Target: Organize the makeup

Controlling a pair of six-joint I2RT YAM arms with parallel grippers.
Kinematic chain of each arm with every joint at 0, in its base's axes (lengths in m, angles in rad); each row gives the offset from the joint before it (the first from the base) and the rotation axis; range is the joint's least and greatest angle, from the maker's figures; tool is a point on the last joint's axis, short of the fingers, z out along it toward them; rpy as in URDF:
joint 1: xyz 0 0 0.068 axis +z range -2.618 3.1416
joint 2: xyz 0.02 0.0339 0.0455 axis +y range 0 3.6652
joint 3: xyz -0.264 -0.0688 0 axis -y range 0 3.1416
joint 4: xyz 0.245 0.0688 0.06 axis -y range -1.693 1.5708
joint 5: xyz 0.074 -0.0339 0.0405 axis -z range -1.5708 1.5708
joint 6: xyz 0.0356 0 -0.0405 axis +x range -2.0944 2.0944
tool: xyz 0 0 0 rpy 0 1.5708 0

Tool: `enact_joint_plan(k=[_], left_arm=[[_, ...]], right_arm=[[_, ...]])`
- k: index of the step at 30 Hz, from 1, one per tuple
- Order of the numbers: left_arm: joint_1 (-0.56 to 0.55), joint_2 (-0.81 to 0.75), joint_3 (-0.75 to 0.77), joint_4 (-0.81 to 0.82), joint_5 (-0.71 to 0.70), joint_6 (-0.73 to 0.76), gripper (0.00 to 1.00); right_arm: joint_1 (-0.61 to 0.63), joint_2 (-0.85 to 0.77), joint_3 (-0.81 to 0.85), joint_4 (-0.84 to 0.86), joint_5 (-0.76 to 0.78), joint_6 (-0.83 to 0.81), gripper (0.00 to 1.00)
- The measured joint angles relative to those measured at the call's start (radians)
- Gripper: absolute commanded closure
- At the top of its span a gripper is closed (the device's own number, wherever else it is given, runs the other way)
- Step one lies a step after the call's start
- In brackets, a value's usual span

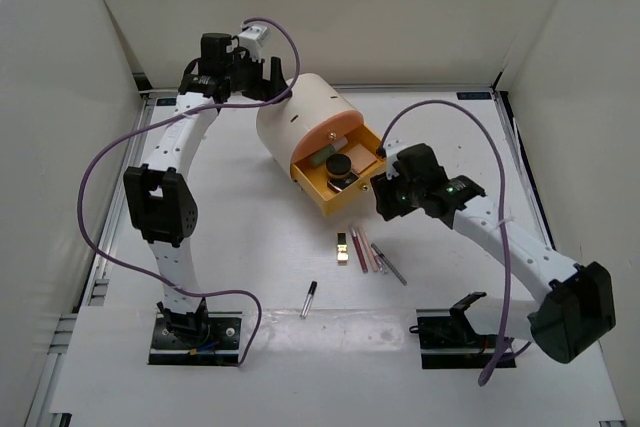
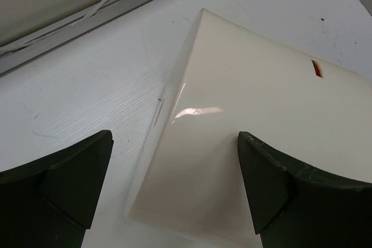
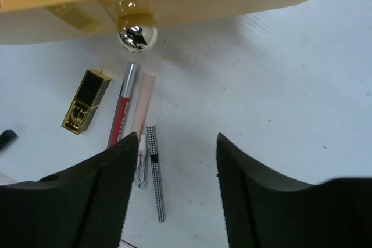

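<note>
Loading the open drawer: right hand half open, empty, near pencils at centre frame, left hand wide by box; next likely needs descending onto one pencil.

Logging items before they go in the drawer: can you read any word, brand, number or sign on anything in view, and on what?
None can be read.
The small white tube is too small to tell whether it bears print.
The gold-and-black case, red tube, peach tube, checked pencil and cream box show no lettering.
</note>
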Motion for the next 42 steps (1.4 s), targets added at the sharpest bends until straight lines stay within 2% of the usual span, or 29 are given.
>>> enact_joint_plan(k=[5, 11, 17, 24, 26, 29, 30, 32, 37, 42], left_arm=[[0.001, 0.015, 0.007, 0.003, 0.056, 0.021, 0.02], [0.002, 0.028, 0.016, 0.008, 0.098, 0.043, 0.02], [0.001, 0.033, 0.019, 0.017, 0.107, 0.057, 0.02], [0.021, 0.063, 0.039, 0.068, 0.076, 0.068, 0.02], [0.023, 0.066, 0.040, 0.081, 0.063, 0.071, 0.02], [0.023, 0.066, 0.043, 0.080, 0.051, 0.080, 0.02], [0.023, 0.066, 0.044, 0.079, 0.052, 0.086, 0.02], [0.023, 0.067, 0.049, 0.073, 0.059, 0.102, 0.02], [0.032, 0.107, 0.095, 0.053, 0.135, 0.143, 0.02], [0.034, 0.166, 0.164, 0.043, 0.219, 0.172, 0.02]], right_arm=[[0.000, 0.101, -0.051, 0.115, -0.035, -0.034, 0.49], [0.000, 0.238, 0.001, 0.286, -0.069, -0.076, 0.51], [0.001, 0.425, 0.154, 0.368, -0.090, -0.077, 0.51], [0.010, 0.544, 0.177, 0.512, -0.058, -0.006, 0.43], [0.018, 0.558, 0.177, 0.544, -0.027, 0.008, 0.43], [0.018, 0.561, 0.177, 0.559, -0.009, 0.000, 0.48], [0.014, 0.559, 0.177, 0.559, -0.008, -0.011, 0.52], [0.006, 0.553, 0.177, 0.558, -0.024, -0.043, 0.53], [-0.104, 0.501, 0.165, 0.545, -0.184, -0.154, 0.52], [-0.202, 0.497, 0.197, 0.454, -0.337, -0.295, 0.48]])
